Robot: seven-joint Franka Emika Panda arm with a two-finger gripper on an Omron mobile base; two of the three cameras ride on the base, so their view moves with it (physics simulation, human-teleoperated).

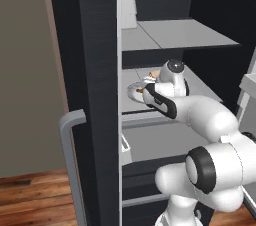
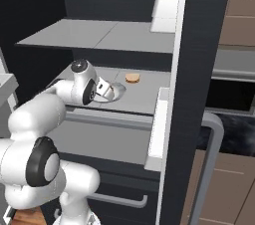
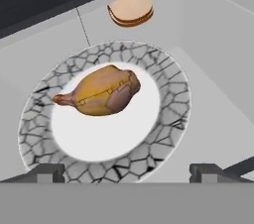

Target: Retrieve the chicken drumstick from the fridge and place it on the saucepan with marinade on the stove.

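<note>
The arm reaches into the open fridge [image 1: 95, 70], likely so its claw [image 3: 127, 171] can hang over the plate [image 3: 168, 79] on the middle shelf. The drumstick [image 3: 99, 91] lies in the middle of the plate, with a bun [image 3: 130, 7] on the shelf behind it. The claw's two tips are wide apart, holding and touching nothing.

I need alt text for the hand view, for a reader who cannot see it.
A golden-brown chicken drumstick lies in the middle of a round plate with a cracked grey rim, on a grey fridge shelf. A tan bun sits beyond the plate, apart from it.
</note>
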